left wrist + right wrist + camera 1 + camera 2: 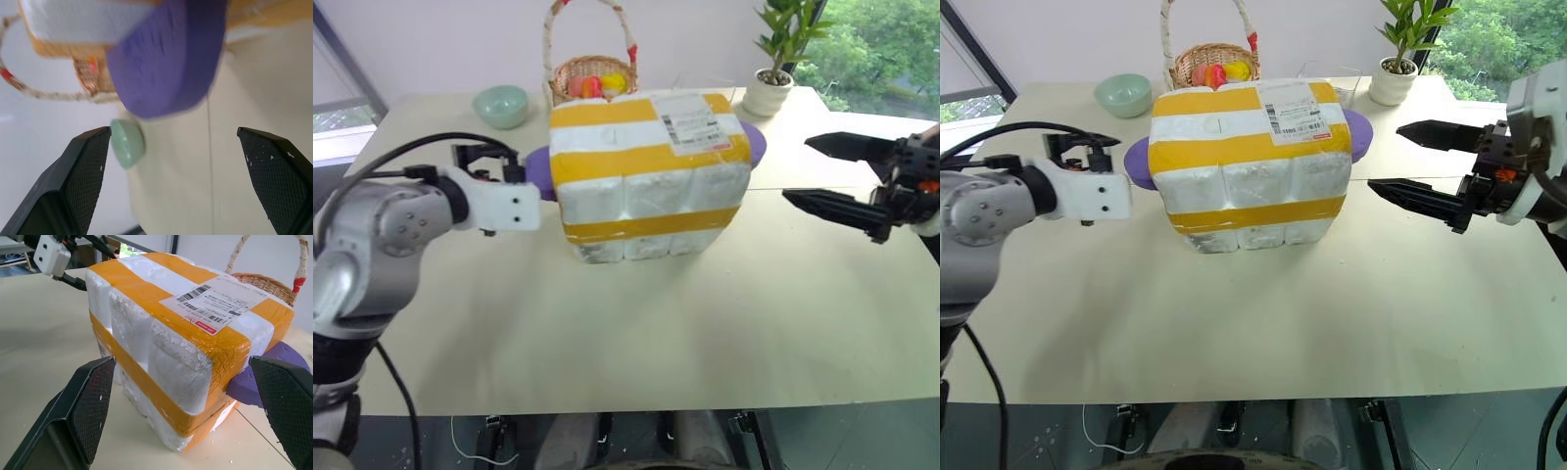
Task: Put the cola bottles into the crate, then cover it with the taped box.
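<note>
The taped box (646,176), white foam with broad yellow stripes and a shipping label on top, stands upright in the middle of the table. My left gripper (514,164) is open just off the box's left side, its fingers (83,171) spread wide and holding nothing. My right gripper (797,168) hovers open to the right of the box, pointing at it with a gap between. The cola bottles are hidden. I cannot tell the crate apart from the box's lower part.
A purple piece (536,174) sticks out from each end of the box. At the back of the beige table (636,333) stand a green bowl (501,105), a wicker basket (592,78) and a potted plant (769,88).
</note>
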`<state>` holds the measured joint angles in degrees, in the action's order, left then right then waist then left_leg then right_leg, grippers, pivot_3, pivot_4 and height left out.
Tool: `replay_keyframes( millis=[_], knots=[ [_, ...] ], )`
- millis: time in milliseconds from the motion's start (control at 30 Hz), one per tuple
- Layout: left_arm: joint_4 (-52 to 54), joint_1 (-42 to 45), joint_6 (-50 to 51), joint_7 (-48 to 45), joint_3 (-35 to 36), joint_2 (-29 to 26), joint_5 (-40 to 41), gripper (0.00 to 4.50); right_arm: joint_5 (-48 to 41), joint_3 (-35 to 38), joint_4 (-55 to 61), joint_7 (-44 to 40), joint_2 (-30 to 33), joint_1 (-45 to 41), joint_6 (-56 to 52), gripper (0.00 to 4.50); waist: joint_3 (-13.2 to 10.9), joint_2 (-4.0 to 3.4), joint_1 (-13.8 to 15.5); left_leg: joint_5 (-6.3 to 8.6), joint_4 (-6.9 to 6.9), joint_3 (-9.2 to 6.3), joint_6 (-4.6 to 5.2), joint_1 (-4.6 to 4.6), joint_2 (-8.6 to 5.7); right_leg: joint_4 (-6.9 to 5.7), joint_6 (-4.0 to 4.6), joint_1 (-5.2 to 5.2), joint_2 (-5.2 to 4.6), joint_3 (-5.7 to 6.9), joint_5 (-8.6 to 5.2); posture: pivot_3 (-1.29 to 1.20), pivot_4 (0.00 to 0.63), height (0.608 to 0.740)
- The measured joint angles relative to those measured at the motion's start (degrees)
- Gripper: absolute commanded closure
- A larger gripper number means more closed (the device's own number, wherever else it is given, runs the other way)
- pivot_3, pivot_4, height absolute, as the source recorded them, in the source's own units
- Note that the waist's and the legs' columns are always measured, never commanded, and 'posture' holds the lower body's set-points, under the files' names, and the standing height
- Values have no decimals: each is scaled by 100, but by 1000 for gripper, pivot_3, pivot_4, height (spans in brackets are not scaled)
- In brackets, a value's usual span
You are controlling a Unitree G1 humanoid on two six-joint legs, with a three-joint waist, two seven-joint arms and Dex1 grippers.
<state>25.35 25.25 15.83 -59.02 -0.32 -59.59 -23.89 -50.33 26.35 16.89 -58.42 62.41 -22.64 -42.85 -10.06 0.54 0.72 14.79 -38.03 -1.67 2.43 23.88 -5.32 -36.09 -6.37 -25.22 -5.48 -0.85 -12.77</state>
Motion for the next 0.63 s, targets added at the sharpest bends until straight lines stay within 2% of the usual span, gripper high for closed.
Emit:
replay_keyframes(
  millis=[67,133,267,400,467,633],
  knots=[
    [-171,-652,-283,-256,309,-287,404,180,64,-52,-54,-61,12,-5,28,0,1,-5,-12,1,3,1,1,-3,0,1,1,0,-1,-1,0,0,150,738],
    [-544,-993,-458,-457,438,-329,806,180,121,-85,-123,-110,15,-10,65,0,0,-7,-6,1,4,1,0,-3,3,1,1,-1,0,-1,0,0,150,738],
    [-1298,-1022,383,-1152,1093,-12,2432,180,297,-168,-144,-273,54,35,160,0,-2,-4,21,2,-3,-2,3,1,2,5,2,3,-2,5,-1,0,150,738],
    [-2134,200,2477,-2082,1736,29,4700,180,513,-249,-271,-448,119,225,232,0,-4,1,5,3,-16,-6,4,7,0,-1,0,1,0,16,0,0,150,738],
    [-2514,910,3370,-2285,1913,-91,5462,180,575,-292,-327,-498,117,257,242,0,-4,0,-16,2,-16,-3,4,6,0,-4,-2,0,2,20,1,0,150,738],
    [-2884,1268,3722,-2673,1613,-371,5949,180,750,-297,-500,-512,115,354,330,0,0,-13,-85,2,-2,5,-1,-9,2,-6,-1,2,1,13,0,0,150,738]
  ],
)
